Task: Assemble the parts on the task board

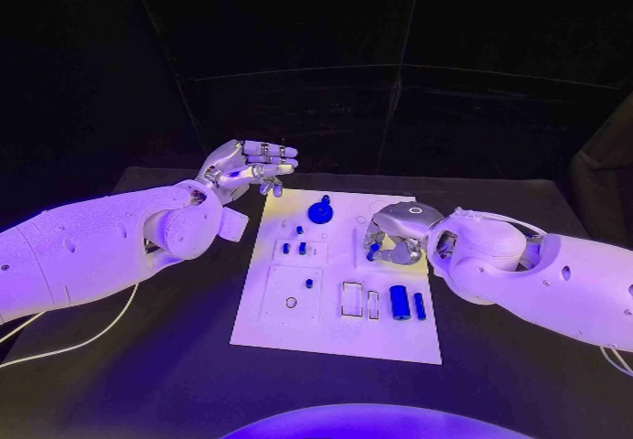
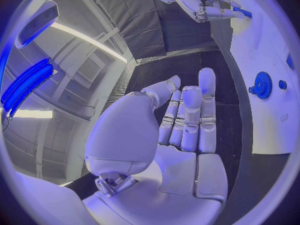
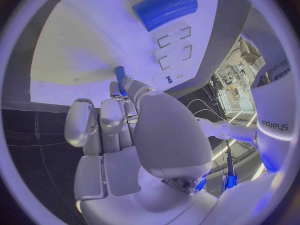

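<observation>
Black table (image 1: 528, 366): right hand (image 1: 400, 236) pinches a blue peg (image 3: 120, 79); left hand (image 1: 251, 167) empty, fingers partly bent.

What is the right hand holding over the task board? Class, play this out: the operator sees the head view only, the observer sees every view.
Observer: The right wrist view shows the right hand pinching a slim blue peg at its fingertips, above the task board.
Operator: Does the left hand carry anything?
Observer: No. The left wrist view shows the left hand with its fingers partly bent and its palm bare.
</observation>
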`<state>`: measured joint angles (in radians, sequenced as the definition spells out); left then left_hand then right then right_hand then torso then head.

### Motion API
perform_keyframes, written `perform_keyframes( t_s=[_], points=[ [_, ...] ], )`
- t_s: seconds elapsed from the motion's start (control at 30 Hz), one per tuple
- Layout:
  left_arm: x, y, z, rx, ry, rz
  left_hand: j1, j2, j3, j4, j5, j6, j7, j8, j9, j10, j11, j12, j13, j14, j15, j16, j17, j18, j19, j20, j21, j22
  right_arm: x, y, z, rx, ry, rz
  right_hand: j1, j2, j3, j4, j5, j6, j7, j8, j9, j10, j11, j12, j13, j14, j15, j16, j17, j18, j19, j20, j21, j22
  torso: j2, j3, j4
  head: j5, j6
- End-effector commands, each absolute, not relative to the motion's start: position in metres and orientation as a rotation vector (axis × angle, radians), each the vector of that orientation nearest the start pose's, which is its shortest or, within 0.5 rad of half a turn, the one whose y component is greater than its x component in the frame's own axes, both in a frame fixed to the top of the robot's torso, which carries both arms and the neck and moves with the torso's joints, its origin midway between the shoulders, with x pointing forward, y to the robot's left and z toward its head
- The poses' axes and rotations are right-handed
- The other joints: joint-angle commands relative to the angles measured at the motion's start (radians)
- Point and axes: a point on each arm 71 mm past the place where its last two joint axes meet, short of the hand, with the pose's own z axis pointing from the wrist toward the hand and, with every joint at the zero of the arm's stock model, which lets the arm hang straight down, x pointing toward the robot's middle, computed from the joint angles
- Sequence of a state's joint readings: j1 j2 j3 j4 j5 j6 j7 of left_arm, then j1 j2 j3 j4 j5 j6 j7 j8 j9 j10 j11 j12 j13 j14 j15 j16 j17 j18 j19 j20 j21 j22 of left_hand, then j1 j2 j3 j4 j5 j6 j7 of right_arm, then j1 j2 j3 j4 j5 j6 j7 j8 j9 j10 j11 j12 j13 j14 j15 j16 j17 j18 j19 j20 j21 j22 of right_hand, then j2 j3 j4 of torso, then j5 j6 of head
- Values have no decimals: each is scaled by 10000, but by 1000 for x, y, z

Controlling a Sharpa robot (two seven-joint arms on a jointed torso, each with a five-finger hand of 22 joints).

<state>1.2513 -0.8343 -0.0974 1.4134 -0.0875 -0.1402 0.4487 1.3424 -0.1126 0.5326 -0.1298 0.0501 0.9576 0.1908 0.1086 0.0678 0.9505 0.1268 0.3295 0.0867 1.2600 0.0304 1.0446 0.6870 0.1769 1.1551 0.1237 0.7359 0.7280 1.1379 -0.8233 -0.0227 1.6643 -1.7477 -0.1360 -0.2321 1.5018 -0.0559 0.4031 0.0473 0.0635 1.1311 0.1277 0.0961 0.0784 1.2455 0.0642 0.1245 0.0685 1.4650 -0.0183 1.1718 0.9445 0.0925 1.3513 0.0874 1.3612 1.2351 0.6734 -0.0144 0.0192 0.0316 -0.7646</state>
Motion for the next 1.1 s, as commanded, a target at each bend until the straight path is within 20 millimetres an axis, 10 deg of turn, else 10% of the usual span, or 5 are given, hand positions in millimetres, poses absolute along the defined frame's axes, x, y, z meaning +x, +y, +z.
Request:
perform_keyframes(
  t_s=[0.03, 0.6, 1.1],
  points=[
    [507, 229, -173, -9358, 14607, -16163, -7, 82, -5, -41, 50, -38, 16, 53, 0, -61, -16, 38, -15, -73, -16, -6, 9, 70, -75, 11, -58, -8, 436, -149, -190, -4260, 16670, 5966, -84, 32, 135, -39, 32, 1, 65, -64, -10, 139, -30, -72, 4, 185, -20, 48, 15, -157, 55, 5, 62, 26, -2, -12, 24, 27, 6],
    [506, 228, -173, -9350, 14625, -16198, -7, 84, -6, -43, 50, -39, 16, 55, 0, -62, -17, 43, -15, -75, -17, -11, -5, 71, -73, 11, -57, -8, 400, -93, -167, -4668, 15656, 8835, -263, -220, 641, -278, 90, -118, 166, -237, -64, 62, 62, -405, -6, 136, 57, 129, 5, -152, -3, 73, 110, 65, -3, -27, 33, 211, -63],
    [506, 221, -173, -9300, 14678, -16319, -7, 84, -6, -43, 50, -39, 16, 55, 0, -62, -17, 43, -15, -75, -17, -11, -5, 71, -73, 11, -57, -8, 396, -30, -207, -5877, 16544, 9790, -307, -236, 770, -346, 171, -159, 204, -275, -73, 28, 96, -488, -5, 123, 85, 148, -6, -141, -49, 100, 97, 35, 10, -17, -7, 538, -208]
  ],
)
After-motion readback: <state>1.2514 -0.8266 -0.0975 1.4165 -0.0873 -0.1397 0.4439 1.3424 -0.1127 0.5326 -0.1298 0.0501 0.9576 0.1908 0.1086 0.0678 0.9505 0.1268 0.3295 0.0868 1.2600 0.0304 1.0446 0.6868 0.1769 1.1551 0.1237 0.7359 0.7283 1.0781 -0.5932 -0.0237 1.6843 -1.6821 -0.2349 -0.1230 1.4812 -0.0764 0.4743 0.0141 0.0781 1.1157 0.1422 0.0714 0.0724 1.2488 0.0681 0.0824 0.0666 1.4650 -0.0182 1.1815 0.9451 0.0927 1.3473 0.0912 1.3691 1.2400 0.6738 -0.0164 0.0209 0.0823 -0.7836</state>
